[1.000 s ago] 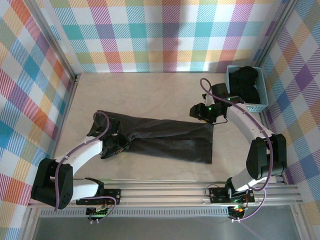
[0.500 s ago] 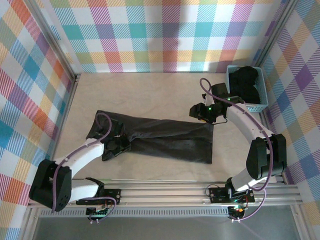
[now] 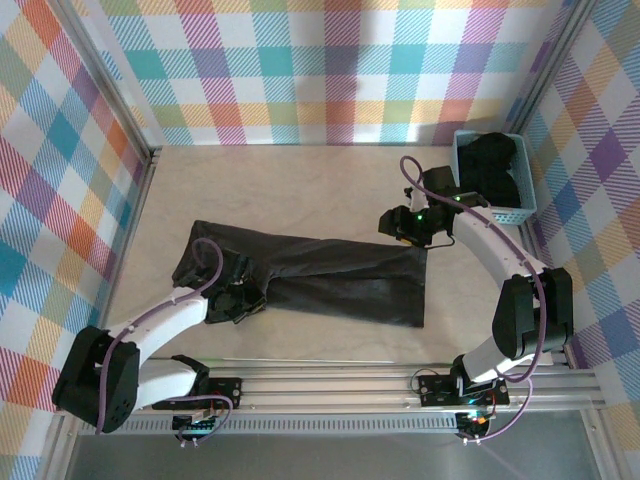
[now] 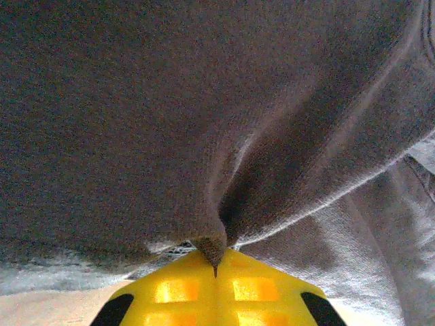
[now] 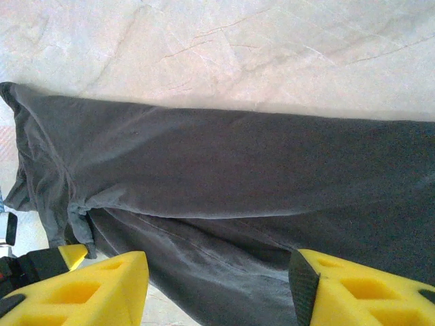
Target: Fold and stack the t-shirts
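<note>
A dark charcoal t-shirt point(image 3: 330, 275) lies folded lengthwise in a long strip across the middle of the table. My left gripper point(image 3: 243, 297) is at the strip's near left corner, shut on a pinch of that t-shirt point(image 4: 216, 250), whose cloth drapes over the wrist view. My right gripper point(image 3: 413, 237) hovers open over the strip's far right corner, and the t-shirt point(image 5: 238, 176) lies below its spread yellow fingers point(image 5: 102, 285) without touching them. More dark t-shirts point(image 3: 494, 165) sit bunched in the light-blue basket point(image 3: 516, 212) at the far right.
Bare marbled tabletop point(image 3: 300, 190) stretches behind the strip, and a narrower band point(image 3: 330, 340) runs in front of it. Checked walls close in left, back and right. The basket stands against the right wall.
My left gripper has pulled the shirt's near left corner toward the front edge and slightly right, bunching the cloth there. The right arm has not moved.
</note>
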### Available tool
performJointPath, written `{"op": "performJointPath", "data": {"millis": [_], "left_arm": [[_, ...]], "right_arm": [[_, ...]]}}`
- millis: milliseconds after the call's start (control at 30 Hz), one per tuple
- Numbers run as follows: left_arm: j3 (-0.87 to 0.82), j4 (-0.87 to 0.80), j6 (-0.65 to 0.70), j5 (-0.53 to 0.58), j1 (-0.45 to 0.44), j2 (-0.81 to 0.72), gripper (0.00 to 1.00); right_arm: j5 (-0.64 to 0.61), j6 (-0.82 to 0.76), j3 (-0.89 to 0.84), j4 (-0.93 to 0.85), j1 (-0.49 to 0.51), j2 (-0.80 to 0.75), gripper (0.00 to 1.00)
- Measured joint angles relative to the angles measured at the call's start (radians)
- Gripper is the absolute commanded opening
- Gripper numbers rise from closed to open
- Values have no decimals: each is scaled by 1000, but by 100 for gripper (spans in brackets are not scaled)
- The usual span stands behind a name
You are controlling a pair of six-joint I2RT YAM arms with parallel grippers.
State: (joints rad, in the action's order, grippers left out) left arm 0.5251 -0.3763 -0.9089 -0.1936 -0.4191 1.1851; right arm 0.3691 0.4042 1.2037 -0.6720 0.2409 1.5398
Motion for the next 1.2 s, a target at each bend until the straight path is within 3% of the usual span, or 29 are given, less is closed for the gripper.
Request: {"op": "performJointPath", "data": {"millis": [200,300,367,567,700,867,1200], "left_arm": [[3,39,16,-61,-10,11,28],[37,-18,58,-69,10,6,44],[71,-72,82,-70,64,-10,44],[188,-160,203,-30,459,-22,34],[259,-167,280,0,568,139,32],[299,-156,332,38,619,306,34],[299,-60,351,61,624,320,33]], "right_arm": [[3,3,-9,7,2,2,58],[8,3,-13,10,2,2,58],[13,3,-19,21,2,2,58],[37,42,-62,55,3,32,57],[32,76,-70,58,3,104,56],[5,90,-70,48,3,183,56],[-6,90,-70,43,3,203,56]]}}
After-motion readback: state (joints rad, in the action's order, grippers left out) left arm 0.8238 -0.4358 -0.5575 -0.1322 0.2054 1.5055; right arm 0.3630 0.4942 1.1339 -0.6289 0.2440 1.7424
